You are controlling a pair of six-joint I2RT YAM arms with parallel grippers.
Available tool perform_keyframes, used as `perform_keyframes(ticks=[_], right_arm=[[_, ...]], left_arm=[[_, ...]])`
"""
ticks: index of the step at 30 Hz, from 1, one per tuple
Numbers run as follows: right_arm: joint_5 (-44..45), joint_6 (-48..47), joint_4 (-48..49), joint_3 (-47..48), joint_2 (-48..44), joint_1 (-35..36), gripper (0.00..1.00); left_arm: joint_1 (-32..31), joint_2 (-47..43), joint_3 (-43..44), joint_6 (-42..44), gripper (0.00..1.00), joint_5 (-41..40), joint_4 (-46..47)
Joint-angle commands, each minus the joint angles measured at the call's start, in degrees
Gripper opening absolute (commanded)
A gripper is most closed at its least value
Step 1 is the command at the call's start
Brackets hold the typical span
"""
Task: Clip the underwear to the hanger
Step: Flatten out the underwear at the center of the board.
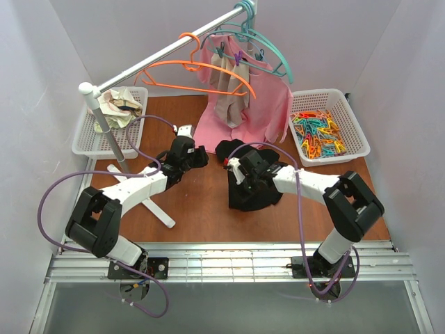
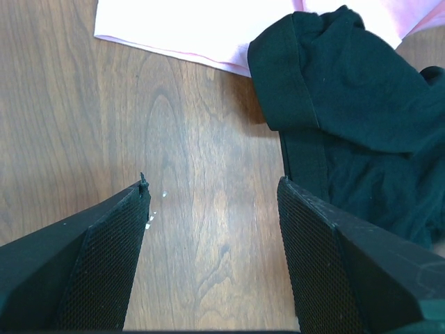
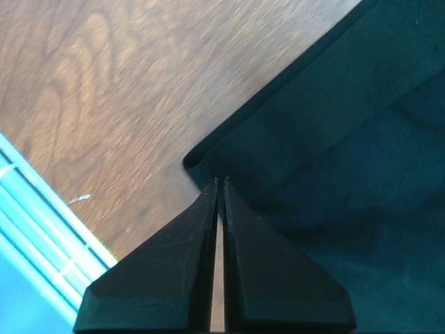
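Closest to the lens in the left wrist view are the two black fingers of the left pincer, each with a grid pattern on its inner side. They stand well apart with nothing between them, above the bare wood of the bench. In the right wrist view the right pincer is closed, with only a thin slit between its two fingers, and its tips are at the folded hem of the underwear; whether some cloth is pinched there I cannot tell. There is one underwear, black, lying crumpled on the middle of the bench under the right pincer. One orange hanger hangs by its hook on the white rail at the back, well apart from the underwear. Further right on the same rail hang teal hangers, at least two, carrying one pink shirt and one beige-striped cloth. There are two white baskets: the left basket holds one crumpled cloth, and the right basket holds many coloured clothespins. Only the top view shows the hanger, the rail and the baskets. The left wrist view shows that the lower edge of the pink shirt lies on the bench and touches the underwear. The right wrist view shows a pale ribbed metal strip at the edge of the bench.
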Motion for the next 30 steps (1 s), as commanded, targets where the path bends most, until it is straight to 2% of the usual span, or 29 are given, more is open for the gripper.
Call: perform_keyframes(ticks=[1, 5, 12, 19, 30], right_arm=[[0.17, -0.13, 1.82, 2.93, 2.89, -0.11, 0.01], [0.7, -0.74, 2.17, 1.1, 5.27, -0.19, 0.01], [-1.41, -0.65, 2.52, -7.51, 2.11, 0.51, 0.01], [-4.74, 1.28, 2.0, -14.89, -1.84, 4.64, 0.01], [-6.59, 5.76, -0.2, -14.91, -7.03, 11.93, 0.01]], left_arm=[[-0.31, -3.91, -1.06, -0.45, 0.66, -1.38, -0.06], [-0.31, -5.4, -1.94, -0.54, 0.66, -2.43, -0.41], [-0.31, -5.93, -2.73, -0.45, 0.66, -2.52, -0.33], [-0.22, -4.7, -2.47, -0.8, 0.66, -2.08, 0.55], [-0.48, -1.45, -1.76, -0.62, 0.66, 0.38, 2.05]])
